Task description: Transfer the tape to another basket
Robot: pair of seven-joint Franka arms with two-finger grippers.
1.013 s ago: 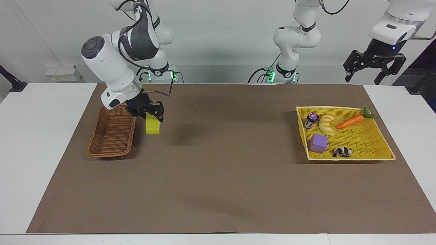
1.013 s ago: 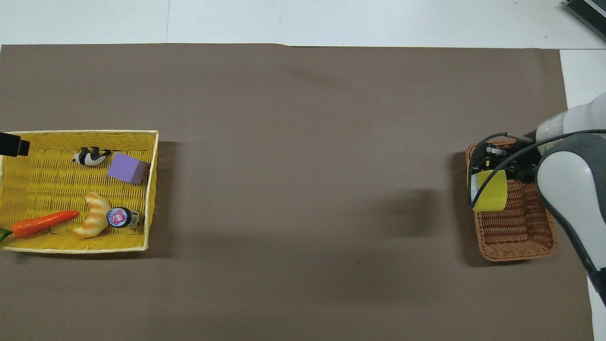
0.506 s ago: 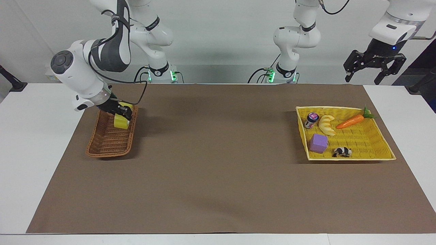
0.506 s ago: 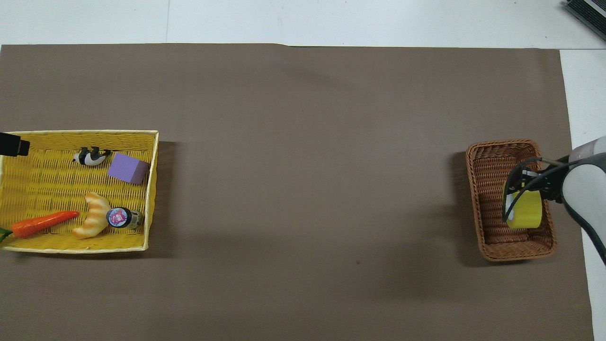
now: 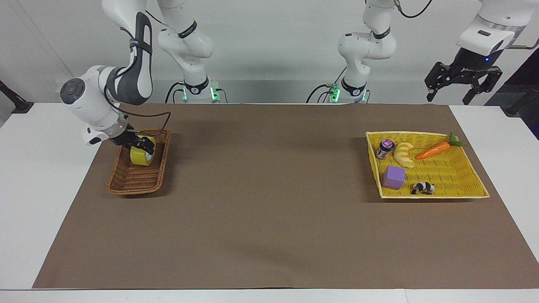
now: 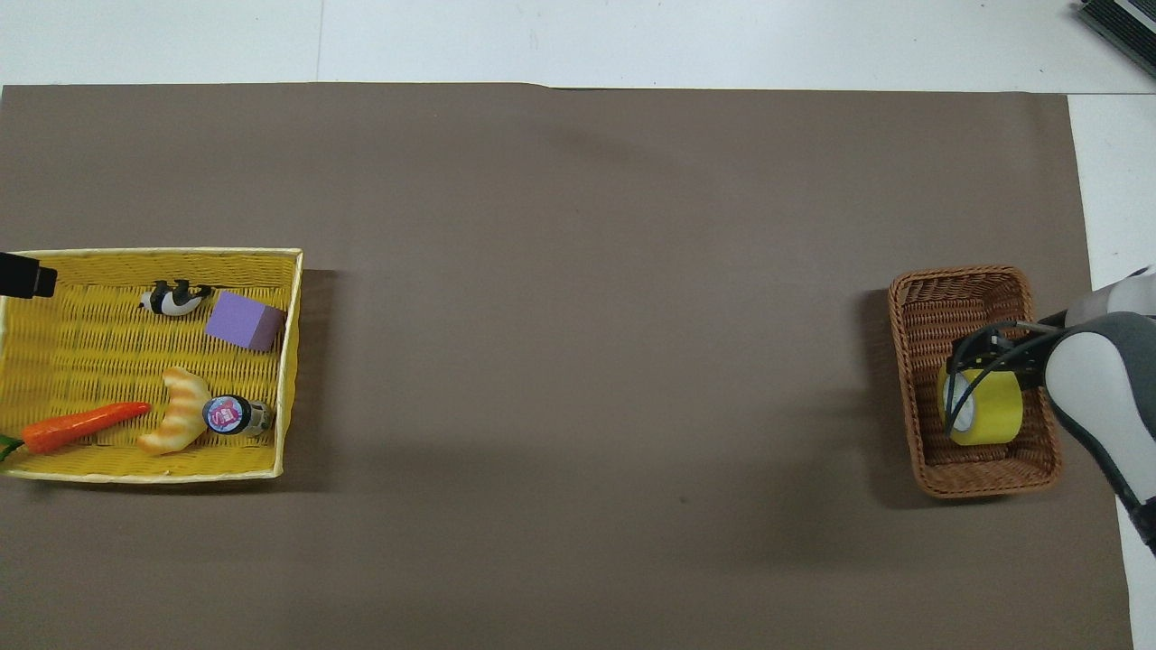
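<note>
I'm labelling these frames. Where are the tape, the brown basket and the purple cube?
tape [image 6: 989, 411], overhead view, its yellow outer band
basket [image 5: 131, 184], facing view, its woven floor
cube [image 5: 393, 177], facing view, its front face

The tape [image 5: 141, 156] is seen inside the brown basket [image 5: 134, 182] at nine o'clock of the mat, with the right gripper [image 5: 141, 146] directly upon it. The left gripper [image 5: 462, 82] is held raised at two o'clock, jaws spread.

Yellow tape [image 5: 140, 156], brown woven basket [image 5: 126, 184]
</note>
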